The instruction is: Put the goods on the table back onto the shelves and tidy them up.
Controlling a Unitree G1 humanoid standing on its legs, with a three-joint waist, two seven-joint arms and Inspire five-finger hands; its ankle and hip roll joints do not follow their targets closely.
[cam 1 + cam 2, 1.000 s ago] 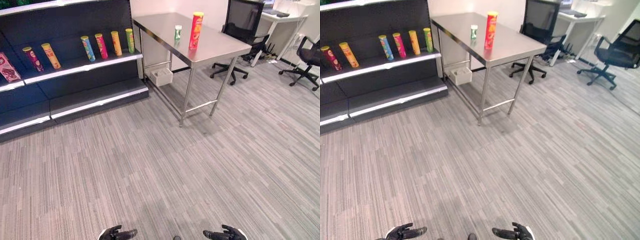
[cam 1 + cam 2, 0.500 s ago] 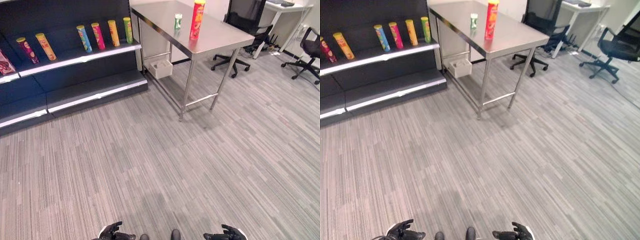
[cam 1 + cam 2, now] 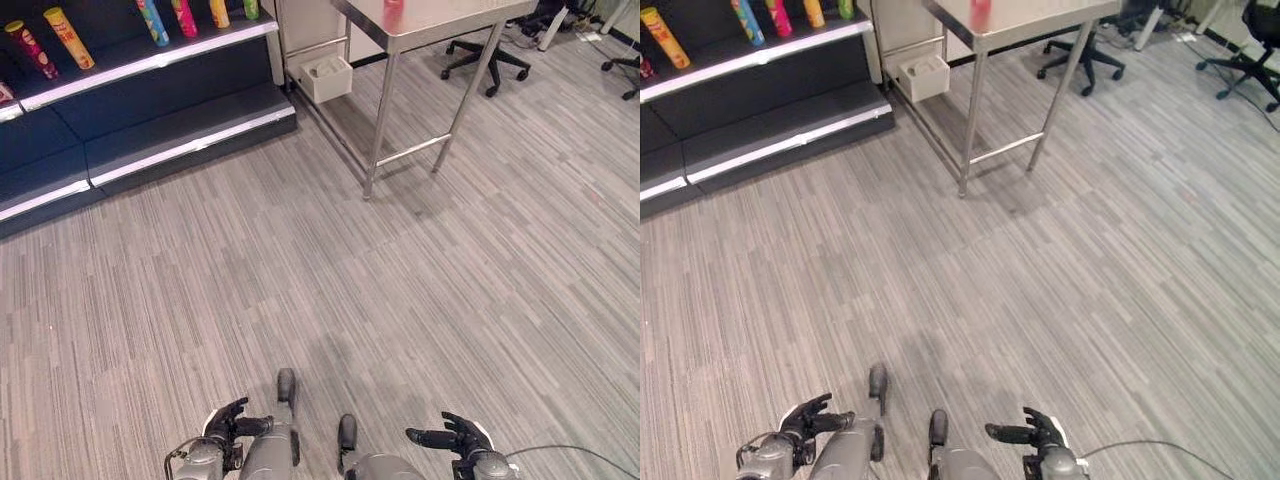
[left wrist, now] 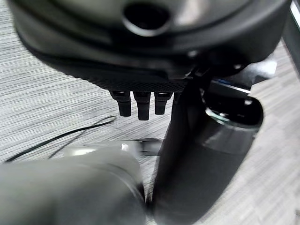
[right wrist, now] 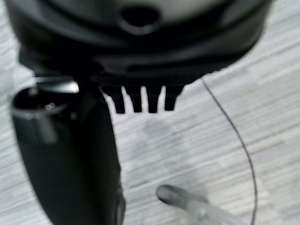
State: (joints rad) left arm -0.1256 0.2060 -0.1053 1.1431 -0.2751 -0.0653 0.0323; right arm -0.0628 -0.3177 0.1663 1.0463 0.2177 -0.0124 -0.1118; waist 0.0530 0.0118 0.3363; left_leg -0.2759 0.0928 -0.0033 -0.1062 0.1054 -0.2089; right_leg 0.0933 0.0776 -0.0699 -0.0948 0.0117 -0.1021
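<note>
A steel desk (image 3: 420, 22) stands at the far edge of the head views, on thin legs joined by a low crossbar. On its top, the base of a red can (image 3: 393, 4) shows, cut off by the frame so that its upper part and lid cannot be seen.

To the left of the desk is a dark shelf unit (image 3: 140, 110) with pale edge strips. On its upper shelf stand tall, slim cans, all upright: a maroon can (image 3: 28, 48) and an orange can (image 3: 66, 36) side by side at the left, then, further right, a blue can (image 3: 152, 22), a pink can (image 3: 183, 17), a yellow can (image 3: 219, 12) and a green can (image 3: 250, 9) in a close row (their tops run out of the frame). The lower shelf is bare.

A small white box (image 3: 324, 78) sits on the floor under the desk, between its legs. Office chairs (image 3: 480, 55) stand past the desk on the right. Grey striped carpet (image 3: 330, 280) covers the floor.

The left hand (image 3: 232, 422) and the right hand (image 3: 452, 438) both hang low at the near edge, well apart from the desk and the shelves. Each holds nothing, with its fingers (image 4: 140, 104) loosely spread and only slightly bent, over the carpet.
</note>
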